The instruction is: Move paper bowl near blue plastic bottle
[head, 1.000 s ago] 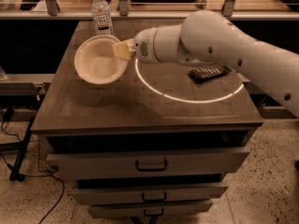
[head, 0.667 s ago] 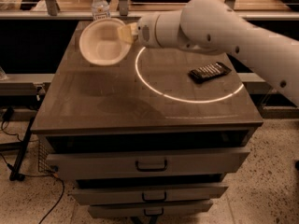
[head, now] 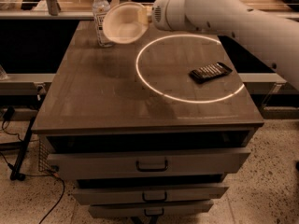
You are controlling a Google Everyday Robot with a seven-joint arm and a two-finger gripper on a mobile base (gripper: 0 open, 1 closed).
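The cream-white paper bowl (head: 123, 23) hangs tilted in the air over the far left part of the cabinet top, its opening facing me. My gripper (head: 144, 16) is shut on the bowl's right rim, at the end of the white arm that comes in from the right. The clear plastic bottle (head: 101, 17) with a white cap stands upright at the far left corner, just left of the bowl and partly behind its rim.
A dark rectangular object (head: 210, 72) lies on the right side of the cabinet top (head: 93, 101), inside a bright ring of light (head: 140, 78). Drawers (head: 152, 164) face me below. Cables and a stand (head: 21, 157) are on the floor at left.
The arm has lifted the bowl a little higher and carried it back and right, level with the bottle. The bowl is now tilted more upright.
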